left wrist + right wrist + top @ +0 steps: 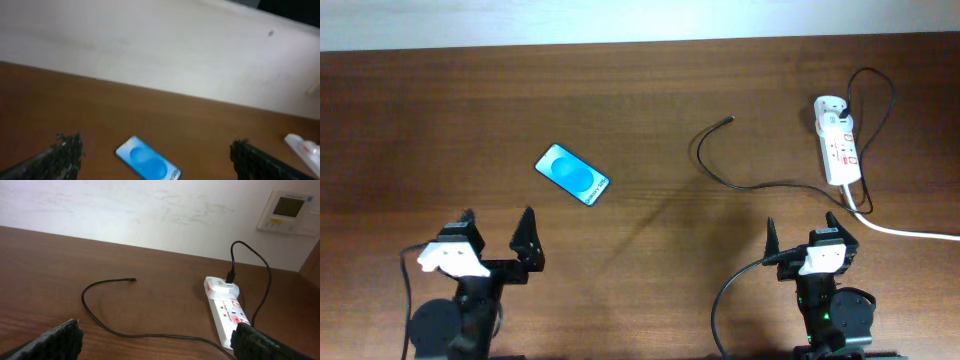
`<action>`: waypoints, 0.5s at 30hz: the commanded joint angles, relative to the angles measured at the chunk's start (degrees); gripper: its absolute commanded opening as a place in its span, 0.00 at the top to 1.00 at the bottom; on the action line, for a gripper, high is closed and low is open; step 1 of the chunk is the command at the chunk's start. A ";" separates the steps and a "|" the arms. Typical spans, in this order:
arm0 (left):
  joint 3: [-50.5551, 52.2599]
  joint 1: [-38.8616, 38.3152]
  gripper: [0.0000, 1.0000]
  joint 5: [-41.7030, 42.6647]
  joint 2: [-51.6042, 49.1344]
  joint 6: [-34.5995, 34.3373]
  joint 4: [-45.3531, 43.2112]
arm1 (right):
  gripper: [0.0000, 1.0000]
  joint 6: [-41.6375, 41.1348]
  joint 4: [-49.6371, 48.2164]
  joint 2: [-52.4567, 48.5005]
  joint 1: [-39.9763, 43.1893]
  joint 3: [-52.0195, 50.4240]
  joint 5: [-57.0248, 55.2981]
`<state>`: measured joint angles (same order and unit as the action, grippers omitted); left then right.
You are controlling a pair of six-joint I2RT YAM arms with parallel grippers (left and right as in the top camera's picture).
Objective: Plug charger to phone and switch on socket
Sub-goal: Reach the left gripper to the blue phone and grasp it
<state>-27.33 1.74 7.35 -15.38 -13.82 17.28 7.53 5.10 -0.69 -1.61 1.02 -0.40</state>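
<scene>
Two sets of fingers, both spread wide, nothing held. Left fingers (527,240) at 7 o'clock on the worktop (420,120); phone (572,174) lies flat, screen up, at 1 o'clock from them, apart. Right fingers (771,242) at 5 o'clock; charger (699,150) loops at 11 o'clock from them, plug tip (729,119) well apart from phone. Socket (838,150) at 1 o'clock from them.

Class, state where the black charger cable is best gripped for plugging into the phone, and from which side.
Grip the charger just behind its plug tip, coming from above and closing across it. The tip lies flat on the table with a straight stretch behind; the right gripper is nearer.
</scene>
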 commanded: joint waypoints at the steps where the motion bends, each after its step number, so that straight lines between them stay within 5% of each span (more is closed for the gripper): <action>1: -8.04 0.17 0.01 0.15 -6.51 -2.91 -0.63 | 0.02 -0.04 0.28 0.33 -0.24 -0.33 -0.31; 7: -37.48 -0.92 0.01 0.20 -38.38 -6.75 10.12 | 0.01 -0.04 0.26 0.33 -0.24 -0.33 -0.31; 11: -67.28 -8.28 0.01 -9.68 -65.99 -12.74 32.22 | 0.01 -0.07 0.26 0.33 -0.24 -0.33 -0.31; 15: -75.73 -14.80 0.01 -0.33 -83.65 -12.68 36.74 | 0.01 -0.07 0.28 0.33 -0.24 -0.33 -0.31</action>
<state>-101.54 -10.28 1.15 -92.01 -25.39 51.22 7.49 4.95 -0.67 -1.61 0.95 -0.43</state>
